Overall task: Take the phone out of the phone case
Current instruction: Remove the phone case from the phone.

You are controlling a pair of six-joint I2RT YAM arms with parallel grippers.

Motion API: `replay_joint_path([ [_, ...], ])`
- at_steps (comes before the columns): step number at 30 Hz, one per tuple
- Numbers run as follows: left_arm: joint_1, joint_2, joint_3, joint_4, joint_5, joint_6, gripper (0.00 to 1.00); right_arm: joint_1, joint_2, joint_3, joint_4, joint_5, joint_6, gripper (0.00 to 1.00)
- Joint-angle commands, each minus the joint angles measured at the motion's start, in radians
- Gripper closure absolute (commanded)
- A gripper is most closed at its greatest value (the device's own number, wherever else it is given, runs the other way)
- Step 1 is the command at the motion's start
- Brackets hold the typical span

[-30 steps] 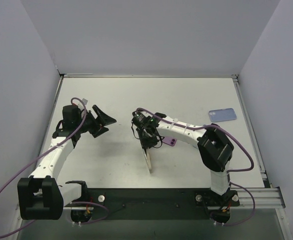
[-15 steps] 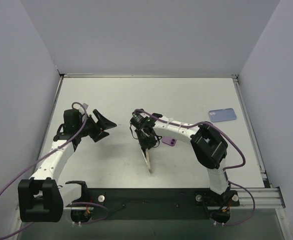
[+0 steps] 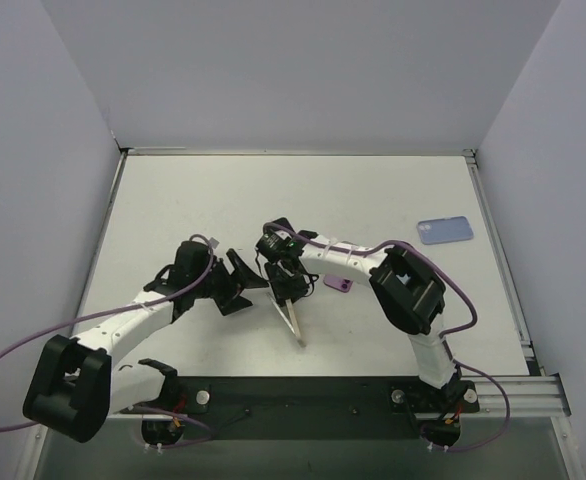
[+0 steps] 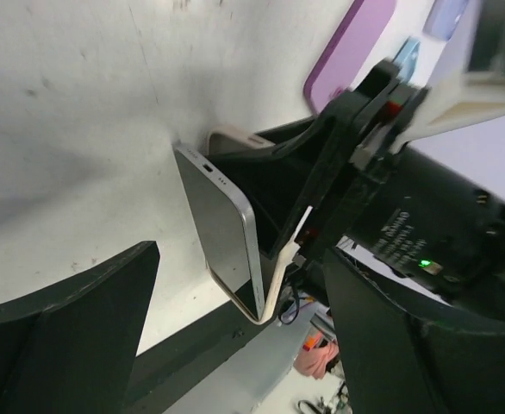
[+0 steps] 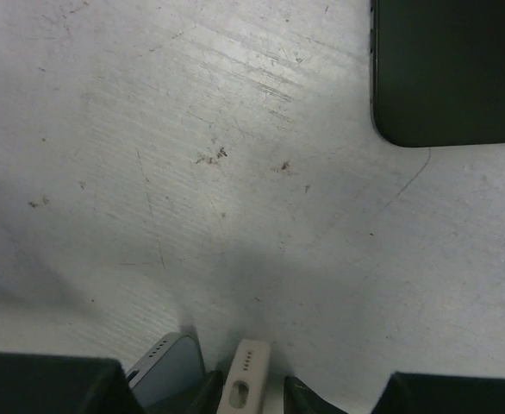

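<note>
— Two arms so close together: how much room do you have?

— Both meet a little to the near side of the desk's (image 3: 273,190) middle, about midway across. Open surface runs behind them to the back wall and out to the left wall. On the right, one purple case (image 3: 338,284) lies flat just beside my right arm (image 3: 358,262), and one blue case (image 3: 444,230) lies well apart near the right edge.

— And the phone?

— One phone (image 4: 227,233) stands on its edge on the desk, with one cream case (image 5: 242,390) peeled away from it into a wedge. The two touch only at one end.

— Your jaws?

— My left jaws are spread wide and hold nothing. They sit just beside the phone, facing its bare side. My right jaws come down onto the case from above. I cannot tell whether they pinch it.
</note>
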Motion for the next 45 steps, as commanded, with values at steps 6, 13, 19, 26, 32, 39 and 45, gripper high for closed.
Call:
replay_joint_path([
  [6, -0.129, 0.068, -0.013, 0.138, -0.162, -0.227, 0.12, 0.025, 0.163, -0.126, -0.06, -0.008, 0.0, 0.7],
  [13, -0.143, 0.067, -0.026, 0.109, -0.175, -0.287, 0.17, 0.015, 0.137, -0.118, -0.052, 0.018, 0.019, 0.72],
  [19, -0.14, 0.024, -0.035, 0.014, -0.207, -0.395, 0.19, 0.001, 0.052, -0.128, -0.003, 0.088, 0.094, 1.0],
  [26, -0.057, 0.042, -0.084, 0.061, -0.134, -0.444, 0.18, 0.004, -0.003, -0.114, 0.037, 0.156, 0.158, 1.0],
  [32, -0.048, 0.131, 0.005, 0.023, -0.08, -0.41, 0.06, 0.012, 0.009, -0.027, 0.035, 0.194, 0.14, 1.0],
  [39, -0.046, 0.306, 0.091, 0.058, 0.029, -0.395, 0.03, 0.013, 0.048, 0.015, 0.018, 0.18, 0.126, 1.0],
  [45, -0.048, 0.372, 0.143, 0.046, 0.092, -0.37, 0.18, 0.007, 0.049, 0.001, 0.015, 0.188, 0.126, 1.0],
])
